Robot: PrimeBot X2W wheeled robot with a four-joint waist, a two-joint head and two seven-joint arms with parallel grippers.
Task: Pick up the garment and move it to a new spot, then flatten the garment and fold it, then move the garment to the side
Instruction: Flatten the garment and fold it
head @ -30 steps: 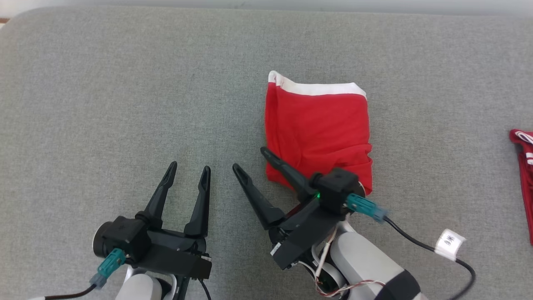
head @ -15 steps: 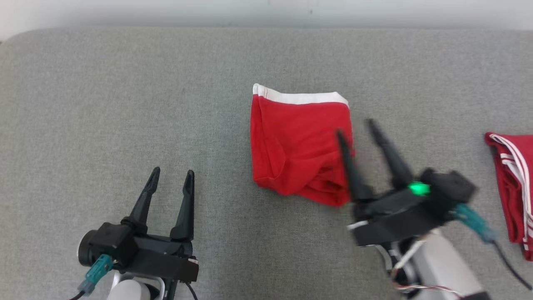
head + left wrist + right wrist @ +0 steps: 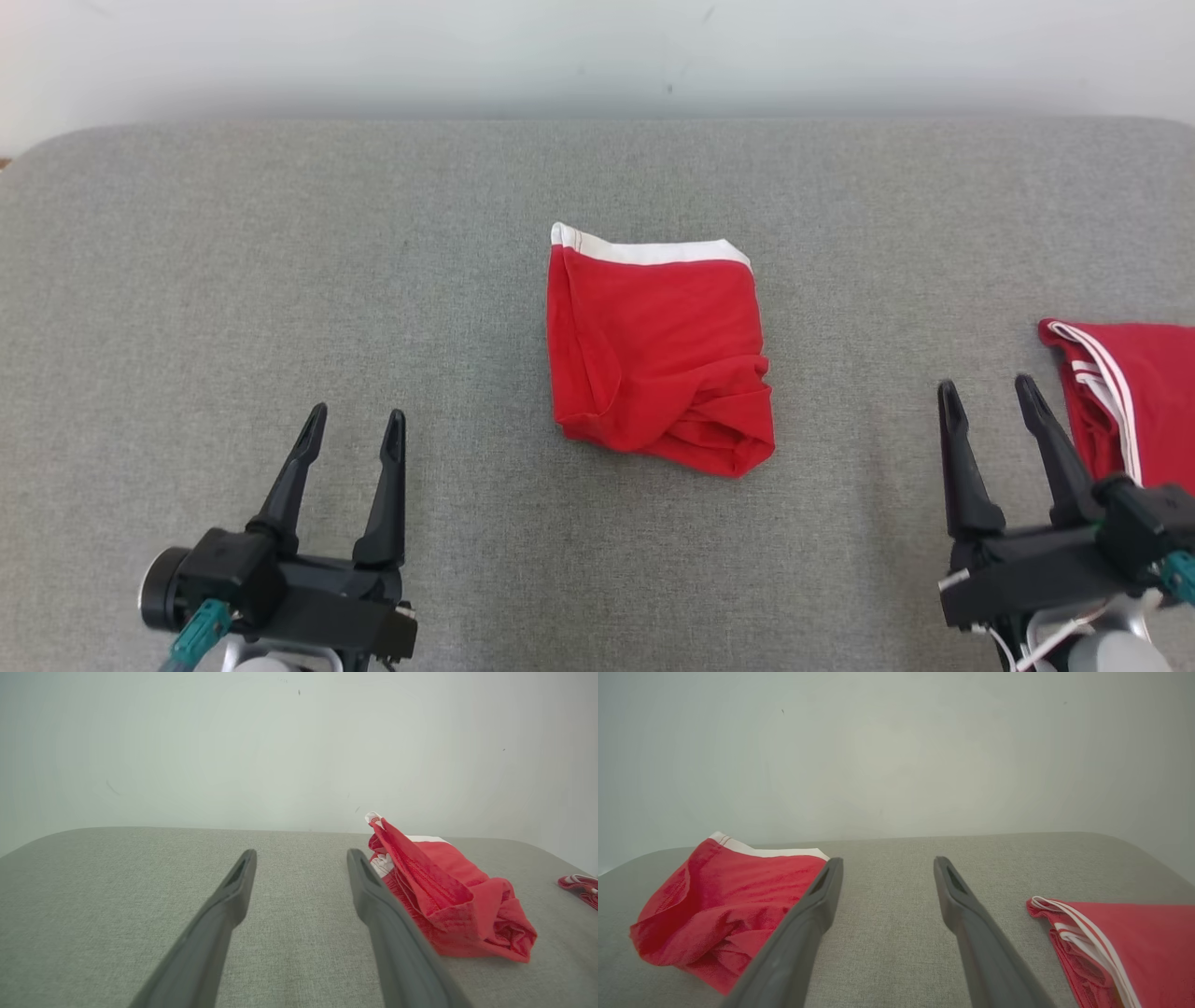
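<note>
The right gripper (image 3: 986, 385) has been pulled back from the red garment (image 3: 658, 359), which is left folded in the middle of the gray pad (image 3: 233, 280). It and the left gripper (image 3: 358, 413) are spread wide, with nothing held. Being moved aside is probably next.

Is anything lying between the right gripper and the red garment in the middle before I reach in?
Nothing visible. Bare grey surface is all that separates the right gripper from the garment. A second red garment lies on the gripper's other side, out of that path.
</note>
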